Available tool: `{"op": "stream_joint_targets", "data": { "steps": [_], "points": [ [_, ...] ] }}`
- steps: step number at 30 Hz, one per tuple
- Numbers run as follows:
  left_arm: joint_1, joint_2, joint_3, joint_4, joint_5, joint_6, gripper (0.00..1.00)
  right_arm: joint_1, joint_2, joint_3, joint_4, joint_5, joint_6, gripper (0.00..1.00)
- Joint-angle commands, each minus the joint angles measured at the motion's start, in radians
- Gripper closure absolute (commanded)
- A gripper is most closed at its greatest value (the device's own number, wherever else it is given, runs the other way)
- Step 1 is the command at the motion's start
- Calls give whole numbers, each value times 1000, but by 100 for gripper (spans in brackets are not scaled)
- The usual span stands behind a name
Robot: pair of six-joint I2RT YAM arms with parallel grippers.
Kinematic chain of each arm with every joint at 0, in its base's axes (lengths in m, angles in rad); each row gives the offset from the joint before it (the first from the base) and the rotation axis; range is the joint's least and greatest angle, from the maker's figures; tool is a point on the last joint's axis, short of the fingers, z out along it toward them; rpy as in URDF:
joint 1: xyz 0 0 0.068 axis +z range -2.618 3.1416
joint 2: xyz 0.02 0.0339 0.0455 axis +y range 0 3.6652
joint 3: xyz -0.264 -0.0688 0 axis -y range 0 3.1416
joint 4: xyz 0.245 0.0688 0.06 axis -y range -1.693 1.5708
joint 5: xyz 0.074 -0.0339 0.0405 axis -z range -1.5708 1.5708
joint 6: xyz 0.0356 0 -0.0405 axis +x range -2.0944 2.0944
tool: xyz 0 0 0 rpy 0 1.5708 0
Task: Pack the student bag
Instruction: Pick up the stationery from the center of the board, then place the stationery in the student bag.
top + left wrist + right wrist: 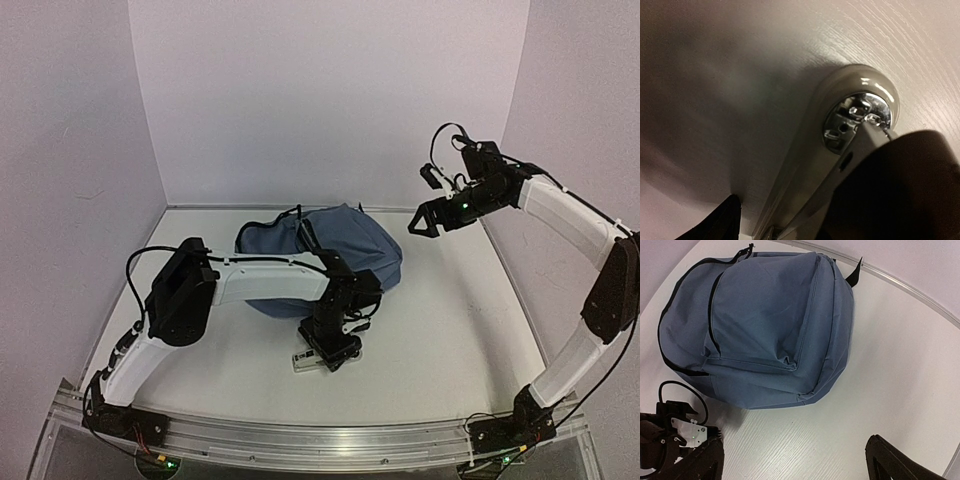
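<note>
The bag (340,250) is lying on the bench (450,320) toward the middle back, front pocket facing up, its black zips running along the side nearer the left arm. The left hand (325,355) is pointing straight down at the bench just in front of the bag, over a small pale stapler (310,362). In the left wrist view this hand (805,205) is standing spread around the stapler (860,80). One dark finger (900,185) is overlapping its chromed end, while the other (722,220) is sitting just clear of its side. The right hand (418,222) is hanging in the air above the bag's right side, fingers spread wide and holding nothing. Its wrist camera is looking down on the bag (770,325).
</note>
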Motion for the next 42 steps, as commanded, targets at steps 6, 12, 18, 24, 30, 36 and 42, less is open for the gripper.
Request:
{"op": "stream_joint_targets", "data": {
  "steps": [6,12,18,24,30,36,42],
  "points": [
    [-24,-17,-52,44,-49,60,44,-1,-41,-10,-6,-5,13,2],
    [-26,-41,-80,57,-63,30,64,-2,-45,5,-9,-4,9,2],
    [-21,-113,-16,29,-51,-18,83,-2,-29,47,-7,-32,12,2],
    [36,-216,56,43,67,-92,95,-1,19,125,-3,-87,35,2],
    [185,-335,-5,144,240,-196,100,17,100,217,8,-85,77,2],
    [362,-433,-76,255,373,-330,100,105,203,337,14,-20,79,2],
    [545,-562,-275,453,507,-487,100,229,367,512,25,94,70,2]
  ]
}}
